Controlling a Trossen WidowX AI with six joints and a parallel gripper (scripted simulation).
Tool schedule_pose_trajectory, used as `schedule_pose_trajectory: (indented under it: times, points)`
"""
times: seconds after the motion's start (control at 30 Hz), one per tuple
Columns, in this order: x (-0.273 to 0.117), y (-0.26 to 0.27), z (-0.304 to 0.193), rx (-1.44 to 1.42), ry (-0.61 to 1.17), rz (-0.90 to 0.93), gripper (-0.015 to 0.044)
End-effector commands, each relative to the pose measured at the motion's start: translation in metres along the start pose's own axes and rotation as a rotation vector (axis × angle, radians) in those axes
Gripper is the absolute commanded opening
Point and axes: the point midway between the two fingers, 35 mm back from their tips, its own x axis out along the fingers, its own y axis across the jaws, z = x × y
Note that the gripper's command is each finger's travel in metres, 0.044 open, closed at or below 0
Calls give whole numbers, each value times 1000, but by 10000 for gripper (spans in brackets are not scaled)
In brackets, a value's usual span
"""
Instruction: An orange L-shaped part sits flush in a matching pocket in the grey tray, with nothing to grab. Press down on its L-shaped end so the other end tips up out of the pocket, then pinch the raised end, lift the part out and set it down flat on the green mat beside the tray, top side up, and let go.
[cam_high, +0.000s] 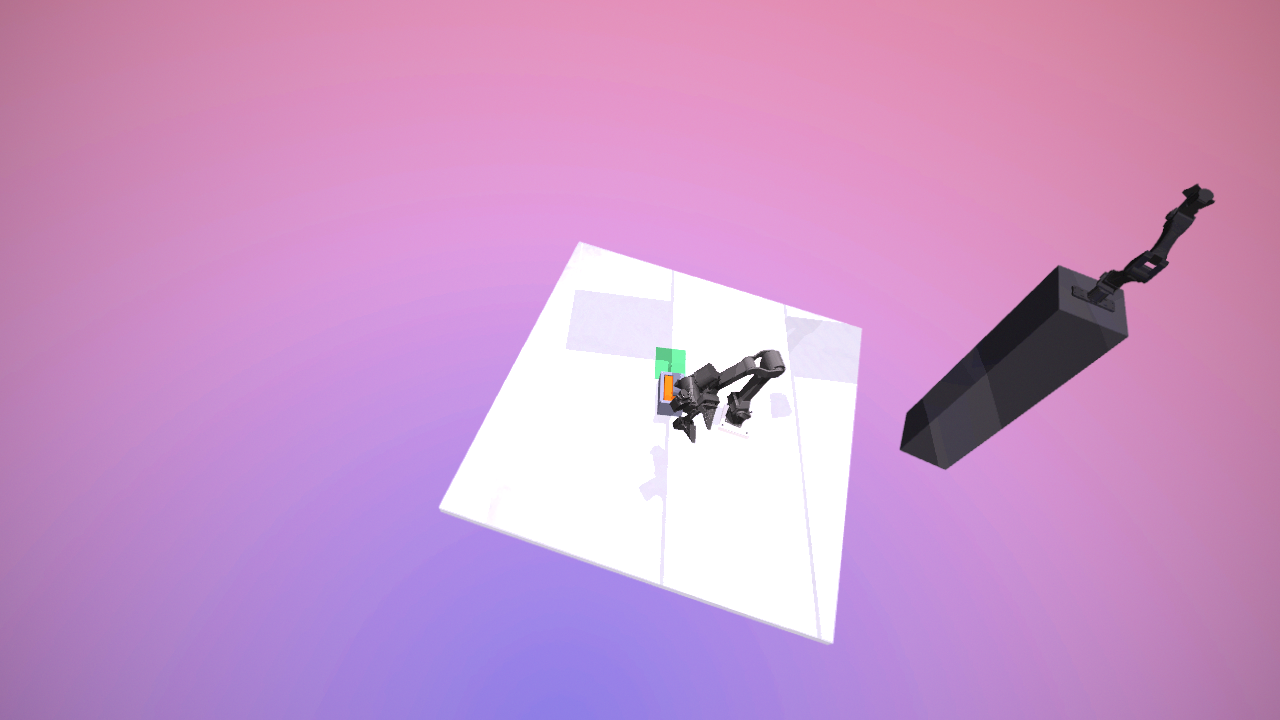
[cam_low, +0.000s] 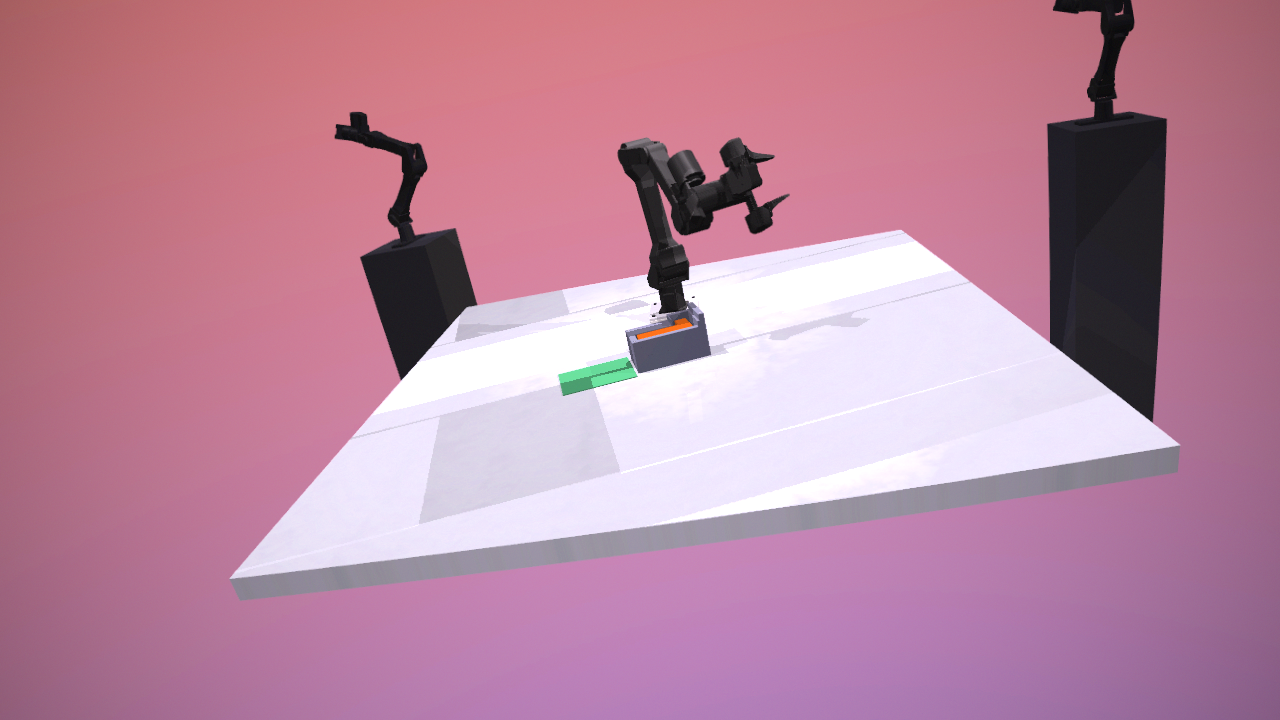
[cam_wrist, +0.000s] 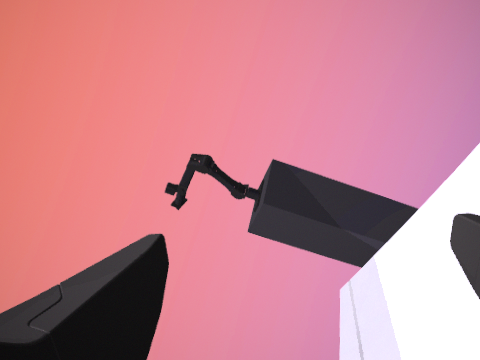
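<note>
The orange L-shaped part (cam_high: 668, 387) (cam_low: 662, 331) lies in the pocket of the grey tray (cam_high: 665, 409) (cam_low: 671, 350), roughly level, with a taller bit at the end away from the mat in the exterior view. The arm hides part of the tray in the top view. The green mat (cam_high: 663, 357) (cam_low: 580, 379) lies beside the tray and bears nothing but shadow. My gripper (cam_high: 702, 433) (cam_low: 780, 177) (cam_wrist: 311, 240) is open and empty, high above the table and off to one side of the tray. Its fingers point away from the part, which the wrist view does not show.
The white table (cam_high: 572, 465) (cam_low: 760, 429) (cam_wrist: 425, 290) bears the tray, the mat and my arm's base. Another dark arm stands on a tall dark pedestal (cam_high: 1002, 367) (cam_low: 1105, 241) (cam_wrist: 320, 215) beyond the table edge. A second pedestal (cam_low: 411, 286) with an arm stands at the left in the exterior view.
</note>
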Motion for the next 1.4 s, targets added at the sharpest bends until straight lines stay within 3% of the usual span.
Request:
schedule_pose_trajectory:
  times: [0.0, 0.23, 0.4, 0.63, 0.97, 1.37]
  points:
    - [0, 0, 3, 2, -10, 1, 374]
    - [-20, -21, 77, 56, -326, -62, 190]
    - [-55, -64, 122, 111, -578, -304, 180]
    - [-94, -106, 128, 172, -679, -621, 180]
    - [-148, -143, 89, 271, -582, -1085, 180]
    - [-192, -138, 19, 384, -230, -1463, 180]
